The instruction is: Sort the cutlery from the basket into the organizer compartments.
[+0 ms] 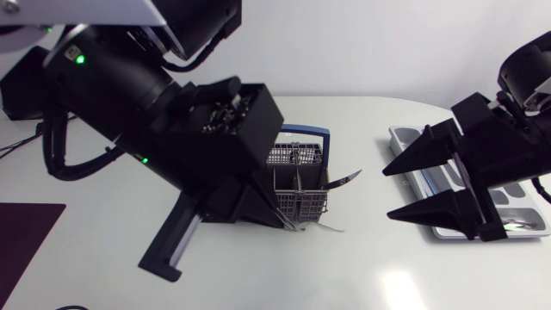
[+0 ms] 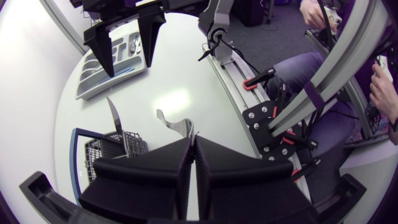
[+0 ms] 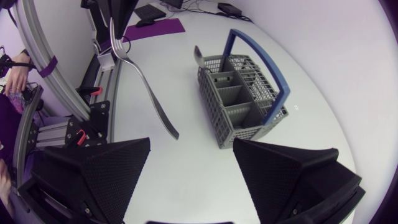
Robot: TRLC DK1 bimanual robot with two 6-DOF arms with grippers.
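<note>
- Left gripper (image 2: 193, 140): fingers are closed on a fork (image 3: 144, 84) near its tined end; the handle is pointed toward the right arm.
- Fork: held just beside the basket (image 3: 211, 93), outside its wall.
- Basket: grey with a blue handle, set near mid-table; one knife (image 2: 116, 121) is stood in it, blade up.
- Right gripper (image 1: 389, 194): fingers are spread wide with nothing held, tips turned toward the basket.
- Organizer (image 1: 403, 135): placed beneath the right arm; some cutlery is seen inside.

Basket (image 3: 249, 121): grey plastic mesh, matt. Fork (image 3: 151, 96): polished metal. Organizer (image 1: 398, 134): smooth pale plastic. Tabletop (image 1: 387, 258): smooth white, slight sheen.
</note>
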